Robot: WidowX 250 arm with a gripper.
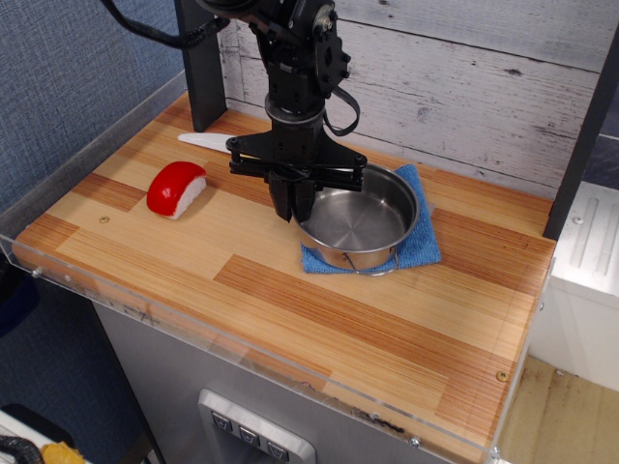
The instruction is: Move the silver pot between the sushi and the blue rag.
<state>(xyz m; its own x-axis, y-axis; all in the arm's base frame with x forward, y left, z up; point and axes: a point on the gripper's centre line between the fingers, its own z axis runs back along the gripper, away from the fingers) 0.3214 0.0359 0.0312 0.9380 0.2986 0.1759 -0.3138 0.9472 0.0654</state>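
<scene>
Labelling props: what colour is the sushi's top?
Glossy red over a white base, on the sushi; observation.image view.

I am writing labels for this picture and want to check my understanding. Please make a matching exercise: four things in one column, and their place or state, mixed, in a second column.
Things:
1. silver pot
2. sushi
3. blue rag
4. gripper

Places or states:
A. alone on the wood, at the left
B. shut on the pot's left rim
C. lying under the pot
D. resting on the cloth

Pairs: 1-D, 2-A, 3-C, 4-B
</scene>
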